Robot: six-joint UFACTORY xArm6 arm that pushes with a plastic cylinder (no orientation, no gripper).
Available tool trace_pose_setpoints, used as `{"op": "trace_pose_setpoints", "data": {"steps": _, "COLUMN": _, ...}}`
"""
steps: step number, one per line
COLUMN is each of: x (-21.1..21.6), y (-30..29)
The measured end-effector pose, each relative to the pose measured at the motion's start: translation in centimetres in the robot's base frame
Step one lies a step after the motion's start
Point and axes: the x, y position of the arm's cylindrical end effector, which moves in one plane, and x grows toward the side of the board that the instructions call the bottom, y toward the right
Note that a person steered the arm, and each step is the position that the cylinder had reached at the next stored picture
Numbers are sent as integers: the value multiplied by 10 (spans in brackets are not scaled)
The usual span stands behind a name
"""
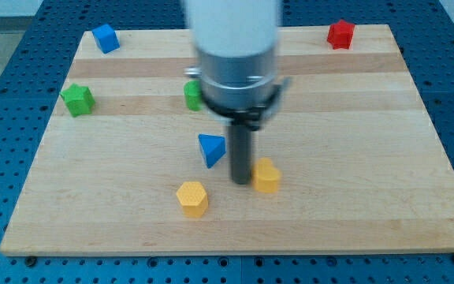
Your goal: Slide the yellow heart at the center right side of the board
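The yellow heart lies a little below the board's middle, slightly right of centre. My tip rests on the board touching the heart's left side. A blue triangle-like block sits just left of the rod. A yellow hexagon lies lower left of my tip, apart from the heart. The arm's body hides part of the upper middle of the board.
A green cylinder peeks out left of the arm. A green block sits near the left edge, a blue cube at the top left and a red block at the top right of the wooden board.
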Motion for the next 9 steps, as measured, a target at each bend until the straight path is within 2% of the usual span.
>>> {"op": "trace_pose_setpoints", "data": {"steps": 2, "x": 15, "y": 21}}
{"op": "trace_pose_setpoints", "data": {"steps": 4, "x": 15, "y": 126}}
{"op": "trace_pose_setpoints", "data": {"steps": 6, "x": 15, "y": 127}}
{"op": "trace_pose_setpoints", "data": {"steps": 8, "x": 5, "y": 201}}
{"op": "trace_pose_setpoints", "data": {"steps": 9, "x": 21, "y": 185}}
